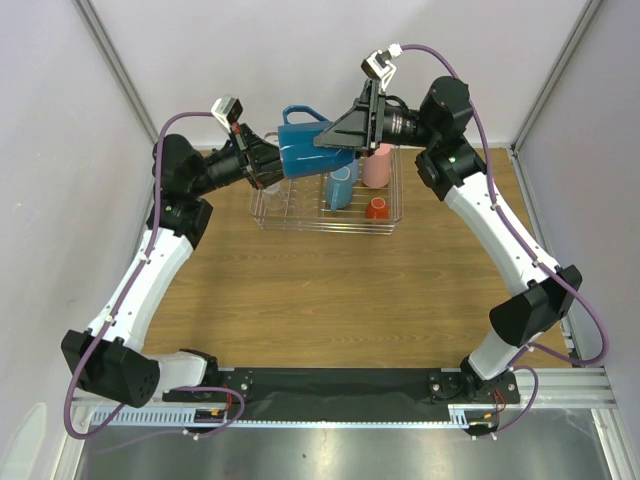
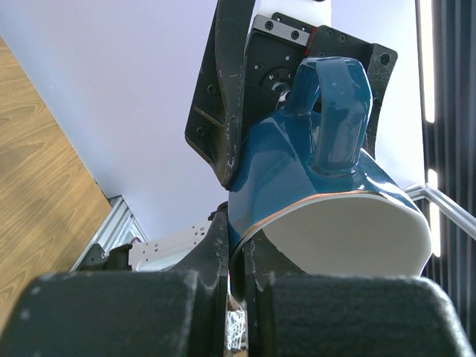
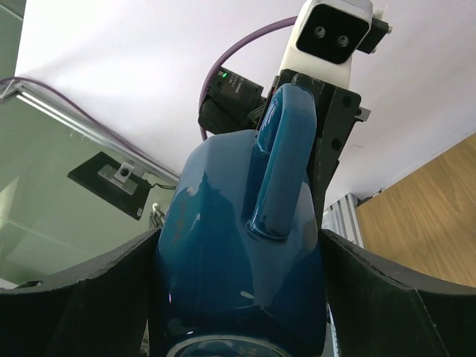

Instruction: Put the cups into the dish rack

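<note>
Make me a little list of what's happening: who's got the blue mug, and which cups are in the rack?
mug: dark blue, white inside, up in the air between both arms
left claw: shut, pinching the mug's rim
right claw: one finger each side of the mug's body; can't tell if it squeezes
dish rack: holds a light blue mug, a pink tumbler and a small orange cup
dark blue mug in rack: not yet
</note>
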`<state>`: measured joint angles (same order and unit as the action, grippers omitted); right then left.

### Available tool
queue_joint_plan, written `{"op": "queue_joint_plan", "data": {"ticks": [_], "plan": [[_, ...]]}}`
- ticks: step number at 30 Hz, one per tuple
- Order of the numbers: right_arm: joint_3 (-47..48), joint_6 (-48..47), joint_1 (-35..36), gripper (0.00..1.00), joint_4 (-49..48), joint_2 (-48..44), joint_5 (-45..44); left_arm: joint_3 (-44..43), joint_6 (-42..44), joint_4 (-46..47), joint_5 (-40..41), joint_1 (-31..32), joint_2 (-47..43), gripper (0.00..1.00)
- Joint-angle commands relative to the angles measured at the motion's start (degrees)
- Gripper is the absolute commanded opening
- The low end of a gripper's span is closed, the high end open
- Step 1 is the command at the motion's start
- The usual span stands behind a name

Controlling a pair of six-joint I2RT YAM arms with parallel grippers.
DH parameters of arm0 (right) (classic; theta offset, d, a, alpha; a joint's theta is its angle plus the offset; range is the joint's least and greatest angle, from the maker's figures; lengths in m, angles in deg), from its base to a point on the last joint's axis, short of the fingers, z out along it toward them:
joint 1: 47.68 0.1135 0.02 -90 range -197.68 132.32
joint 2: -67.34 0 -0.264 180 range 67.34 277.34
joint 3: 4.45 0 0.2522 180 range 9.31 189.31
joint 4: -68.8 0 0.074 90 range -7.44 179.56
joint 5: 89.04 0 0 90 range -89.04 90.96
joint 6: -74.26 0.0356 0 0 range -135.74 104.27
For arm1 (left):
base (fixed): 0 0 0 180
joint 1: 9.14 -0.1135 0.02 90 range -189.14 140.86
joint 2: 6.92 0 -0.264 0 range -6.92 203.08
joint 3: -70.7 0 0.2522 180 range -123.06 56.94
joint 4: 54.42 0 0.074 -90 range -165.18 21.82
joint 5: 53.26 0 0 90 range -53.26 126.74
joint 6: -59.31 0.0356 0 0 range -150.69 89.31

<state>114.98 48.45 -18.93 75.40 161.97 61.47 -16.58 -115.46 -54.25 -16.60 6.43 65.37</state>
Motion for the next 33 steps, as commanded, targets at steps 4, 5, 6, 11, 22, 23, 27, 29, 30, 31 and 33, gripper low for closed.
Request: {"op": "queue_joint_plan", "data": {"ticks": [4, 5, 6, 11, 22, 23, 27, 29, 30, 31, 33], "plan": [[2.6, 1.7, 1.1, 0.22, -4.2, 1.1, 3.1, -1.1, -1.8, 2.0, 0.7, -0.3, -1.7, 0.0], [2.6, 1.8, 1.3, 0.13, -4.2, 1.3, 3.1, -0.8, -1.9, 2.1, 0.8, -0.3, -1.6, 0.0], [2.6, 1.4, 1.4, 0.05, -4.1, 1.3, 3.4, -0.5, -1.9, 2.2, 0.7, -0.3, -1.5, 0.0], [3.1, -3.5, 1.4, 0.0, 2.1, 0.7, 1.5, 0.9, -0.9, 1.9, 0.9, -0.5, -1.8, 0.38], [3.8, -12.0, -4.0, 0.0, 16.6, -0.7, -6.0, 9.0, 11.5, -10.9, 1.5, -6.8, -8.7, 0.89], [4.0, -12.8, -4.3, 0.0, 18.3, -0.5, -7.1, 9.7, 12.5, -12.5, 1.7, -7.7, -10.7, 0.9], [8.7, -20.6, -4.7, 0.0, 30.6, 1.0, -20.3, 9.6, 22.5, -25.0, 1.7, -11.4, -13.9, 0.89], [12.8, -23.5, -4.0, 0.0, 41.0, 3.9, -26.9, 8.7, 26.1, -32.1, 2.2, -12.0, -14.6, 0.89], [14.3, -24.5, -3.7, 0.0, 43.5, 5.1, -31.8, 7.5, 29.3, -36.1, 2.5, -12.1, -15.2, 0.89], [16.5, -24.8, -3.7, 0.0, 46.9, 6.0, -33.6, 6.9, 30.8, -37.8, 2.8, -12.1, -15.3, 0.88], [18.1, -25.1, -3.6, 0.0, 51.0, 8.6, -39.6, 5.0, 34.8, -42.8, 3.4, -12.1, -15.7, 0.88]]}}
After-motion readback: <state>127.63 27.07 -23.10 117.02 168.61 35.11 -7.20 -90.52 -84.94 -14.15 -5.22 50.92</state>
